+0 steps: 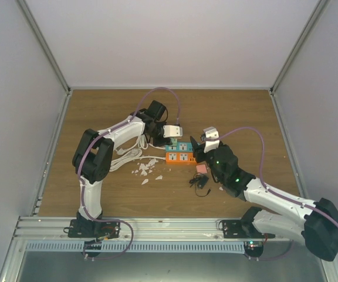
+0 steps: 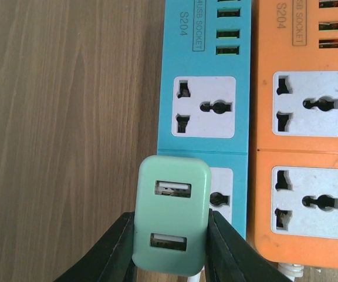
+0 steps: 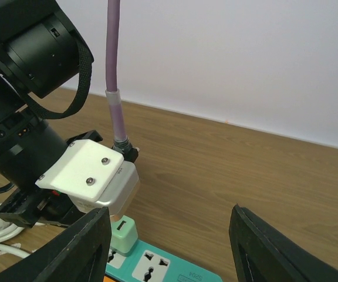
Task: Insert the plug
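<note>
Up close, by the arms' feet, a small black cord [image 1: 200, 183] and a little pink thing [image 1: 202, 168] lie on the brown wooden table [image 1: 245, 117]. Some white scraps [image 1: 145, 171] and a white cord [image 1: 128, 155] lie more to the left.

A bit farther on, the right claw [image 3: 172, 235] hangs with its two fingers wide apart. Nothing is between them.

Next come two strips side by side, the blue power strip [image 2: 207, 76] and the orange power strip [image 2: 307, 141]. The left claw [image 2: 170, 249] squeezes the green plug [image 2: 171, 220] from both sides, narrow and tight. The plug sits right over an end socket of the blue power strip. It hides the holes, so it is not clear if its pins are in yet.

The step looks like lining up the plug and pushing it in. The next move likely needs a straight push down, with the plug held level, so the pins meet the holes and do not bend. The strip may slide, so the right claw could help hold it.

Farthest away, the wood runs to plain white walls [image 1: 175, 41] on three sides.
</note>
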